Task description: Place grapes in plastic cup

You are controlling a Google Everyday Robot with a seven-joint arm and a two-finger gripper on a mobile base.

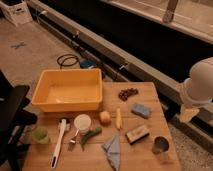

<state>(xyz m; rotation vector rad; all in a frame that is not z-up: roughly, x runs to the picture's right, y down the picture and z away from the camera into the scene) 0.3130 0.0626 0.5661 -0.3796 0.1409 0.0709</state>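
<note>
End effector (pixel 187 114) released, beside table (pixel 150 92); one grapes (pixel 128 93) bunch; one plastic cup (pixel 40 135); white cup (pixel 82 123); metal cup (pixel 160 146)

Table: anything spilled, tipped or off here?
Nothing stands out. Grapes lie loose on the wooden table, plastic cup upright at the left edge, nothing spilled. Only mess: the blue cloth is crumpled near the front edge. Claw in view below the white arm at right.

On the desk (pixel 142 159), the grapes (pixel 128 93) are laid at the rear right, just right of the tub (pixel 67 90). The plastic cup (pixel 40 135) is set at the front left, before the tub. The pincer (pixel 186 114) is held beyond the right edge.
</note>
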